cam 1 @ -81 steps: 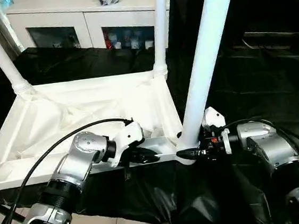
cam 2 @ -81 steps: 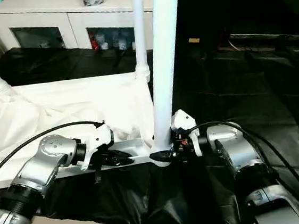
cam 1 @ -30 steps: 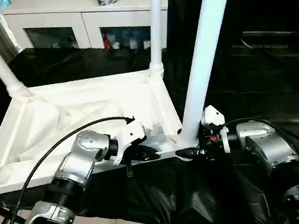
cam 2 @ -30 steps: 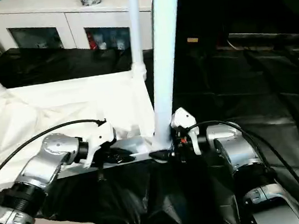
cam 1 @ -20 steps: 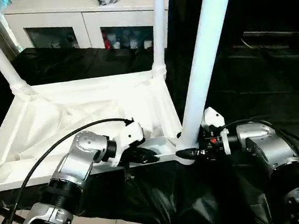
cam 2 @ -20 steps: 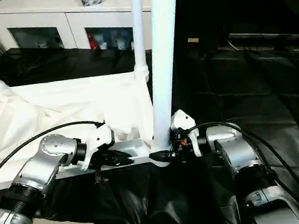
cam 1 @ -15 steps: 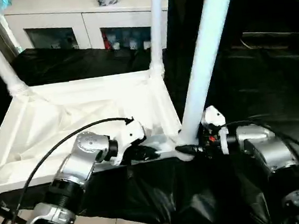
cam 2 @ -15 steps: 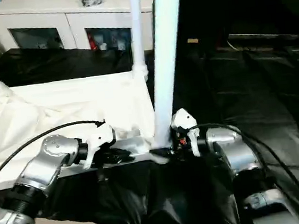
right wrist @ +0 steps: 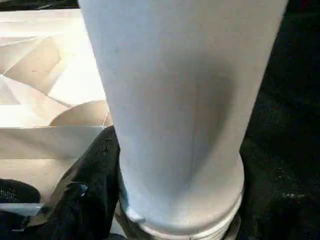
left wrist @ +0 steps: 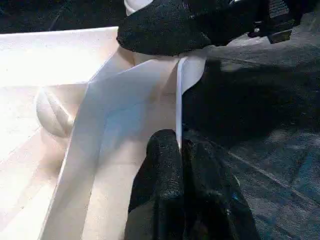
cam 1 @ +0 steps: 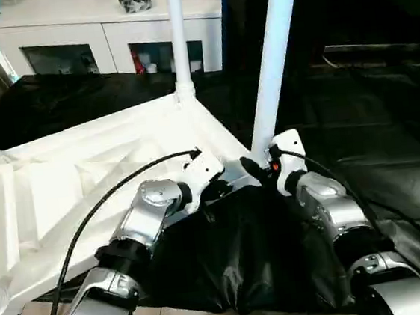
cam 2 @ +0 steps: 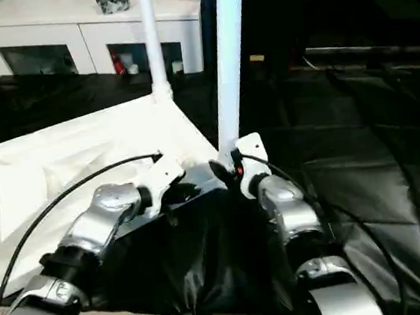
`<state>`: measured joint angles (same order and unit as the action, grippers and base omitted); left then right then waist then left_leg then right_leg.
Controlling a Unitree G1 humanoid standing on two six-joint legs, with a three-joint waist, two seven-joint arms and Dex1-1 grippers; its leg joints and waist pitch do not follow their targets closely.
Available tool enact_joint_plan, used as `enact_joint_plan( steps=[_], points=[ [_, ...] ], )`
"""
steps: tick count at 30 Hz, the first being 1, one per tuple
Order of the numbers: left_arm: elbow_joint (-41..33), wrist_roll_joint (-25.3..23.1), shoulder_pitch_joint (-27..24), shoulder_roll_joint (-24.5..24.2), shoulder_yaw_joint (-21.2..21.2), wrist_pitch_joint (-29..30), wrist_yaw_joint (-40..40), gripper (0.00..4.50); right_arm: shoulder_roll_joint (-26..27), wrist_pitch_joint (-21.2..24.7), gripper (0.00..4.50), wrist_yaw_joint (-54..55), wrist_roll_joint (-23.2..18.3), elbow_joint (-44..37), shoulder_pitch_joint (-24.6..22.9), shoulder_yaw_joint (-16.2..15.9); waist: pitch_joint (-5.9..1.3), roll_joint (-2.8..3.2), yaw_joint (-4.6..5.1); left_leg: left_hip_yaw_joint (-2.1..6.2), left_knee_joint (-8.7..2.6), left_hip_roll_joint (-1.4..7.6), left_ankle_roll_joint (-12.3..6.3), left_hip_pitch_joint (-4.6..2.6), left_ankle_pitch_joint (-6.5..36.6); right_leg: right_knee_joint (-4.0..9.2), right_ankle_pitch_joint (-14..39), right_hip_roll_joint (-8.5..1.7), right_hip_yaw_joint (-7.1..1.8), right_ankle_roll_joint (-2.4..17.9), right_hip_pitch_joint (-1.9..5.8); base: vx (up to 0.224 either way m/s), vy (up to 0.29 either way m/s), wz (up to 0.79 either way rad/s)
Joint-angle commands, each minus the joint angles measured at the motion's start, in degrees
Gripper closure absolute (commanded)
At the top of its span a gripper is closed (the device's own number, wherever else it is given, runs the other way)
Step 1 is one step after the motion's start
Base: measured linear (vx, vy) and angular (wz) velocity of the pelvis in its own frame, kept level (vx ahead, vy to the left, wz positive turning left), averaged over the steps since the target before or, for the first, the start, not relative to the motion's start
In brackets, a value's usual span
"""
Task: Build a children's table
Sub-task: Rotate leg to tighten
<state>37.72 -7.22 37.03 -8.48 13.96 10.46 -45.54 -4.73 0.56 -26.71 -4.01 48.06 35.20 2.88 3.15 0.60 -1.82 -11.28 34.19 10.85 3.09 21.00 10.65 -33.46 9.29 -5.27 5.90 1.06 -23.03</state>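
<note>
Rotated ribbed white tabletop [cam 1: 63, 188], smooth tube leg [cam 1: 271, 61]

Left gripper [left wrist: 177, 165] is pinched tight on the thin white rim of the tabletop [left wrist: 100, 125], one black finger [left wrist: 162, 170] on each side of the edge; a round socket [left wrist: 52, 110] sits inside on the ribbed underside, and the right gripper [left wrist: 165, 27] is up by the corner, black cloth [left wrist: 260, 115] alongside

Two silver, segmented forearms are seen; each carries a white wrist housing, black fingers [left wrist: 172, 190] and a black cable.
</note>
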Motion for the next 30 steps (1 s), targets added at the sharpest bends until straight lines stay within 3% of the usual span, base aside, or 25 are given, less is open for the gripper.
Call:
enact_joint_plan(
  steps=[1, 4, 6, 8, 14, 15, 18, 25, 30],
  points=[
    [-2.21, 2.55, 2.17, 3.08, 0.12, -3.43, 0.2, 4.5, 4.82, 1.38, 1.05, -6.72, -1.2, 0.67, 0.11, -3.84, -3.81, -0.39, -0.11, 1.4, -4.29, 2.5, -2.93, -0.68, 15.29, 4.59, 19.97, -3.96, -3.05, 10.78, 2.43, 0.0, 0.0, 0.0],
    [-3.46, 3.22, 1.08, 1.69, 0.68, -4.0, -2.79, 4.5, 3.23, 1.06, 0.79, -10.29, -1.35, -0.03, 0.03, -4.58, -3.97, -0.51, -0.21, 1.38, -4.15, 2.49, -3.83, -0.29, 13.3, 4.18, 18.31, -4.05, -3.08, 11.32, 2.84, 0.0, 0.0, 0.0],
    [-4.15, 3.66, 0.47, 1.07, 0.76, -4.44, -4.58, 4.5, 2.09, 0.37, 0.57, -11.89, -0.42, 0.04, 0.01, -5.4, -3.86, -0.48, -0.25, 1.26, -4.11, 2.51, -3.86, -0.5, 13.37, 4.29, 18.56, -3.99, -3.1, 11.6, 2.6, 0.0, 0.0, 0.0],
    [-5.41, 4.26, -0.42, 0.06, 0.99, -4.71, -7.11, 4.5, 0.35, -0.21, 0.57, -15.42, 0.15, -0.94, -0.49, -6.72, -3.87, -0.56, -0.22, 1.35, -4.1, 2.52, -3.92, -0.27, 13.35, 4.18, 19.1, -4.06, -3.07, 11.55, 2.85, 0.0, 0.0, 0.0],
    [-8.33, 5.78, -2.58, -3.97, 1.49, -5.41, -14.42, 4.5, -6.03, 0.7, 0.57, -29.9, -1.49, -6.18, -2.8, -9.01, -3.81, -0.47, -0.56, 1.26, -4.15, 2.81, -4.39, -0.49, 13.71, 4.08, 19.14, -3.81, -3.15, 11.62, 2.6, 0.0, 0.0, 0.0],
    [-8.46, 5.93, -2.69, -4.55, 1.5, -5.41, -15.26, 4.5, -6.95, 1.0, 0.57, -32.31, -1.83, -6.97, -3.14, -9.29, -3.85, -0.33, -0.88, 1.15, -4.07, 2.94, -4.42, -0.75, 13.94, 4.01, 18.71, -3.71, -3.17, 11.91, 2.49, 0.0, 0.0, 0.0],
    [-9.05, 6.29, -2.99, -5.9, 1.46, -5.22, -17.41, 4.5, -9.08, 1.44, 0.57, -37.32, -2.16, -8.7, -3.94, -10.54, -3.84, -0.36, -1.29, 1.08, -4.09, 2.99, -4.33, -0.65, 13.51, 3.89, 18.17, -3.78, -3.23, 12.13, 2.55, 0.0, 0.0, 0.0],
    [-13.46, 8.18, -5.18, -10.05, 3.07, -3.44, -26.55, 4.5, -13.19, 1.94, 0.57, -45.93, -1.21, -11.61, -5.37, -13.72, -3.86, -0.39, -1.74, 1.08, -4.14, 3.09, -4.24, -0.47, 12.66, 3.51, 16.91, -3.79, -3.33, 12.74, 2.6, 0.0, 0.0, 0.0],
    [-14.75, 8.57, -5.91, -10.85, 3.39, -2.49, -28.35, 4.5, -13.72, 3.22, 0.93, -48.12, -1.72, -13.14, -5.97, -14.34, -3.84, -0.44, -1.68, 1.12, -4.19, 3.1, -3.92, -0.51, 12.51, 3.45, 16.82, -3.79, -3.34, 12.92, 2.69, 0.0, 0.0, 0.0]
  ],
)
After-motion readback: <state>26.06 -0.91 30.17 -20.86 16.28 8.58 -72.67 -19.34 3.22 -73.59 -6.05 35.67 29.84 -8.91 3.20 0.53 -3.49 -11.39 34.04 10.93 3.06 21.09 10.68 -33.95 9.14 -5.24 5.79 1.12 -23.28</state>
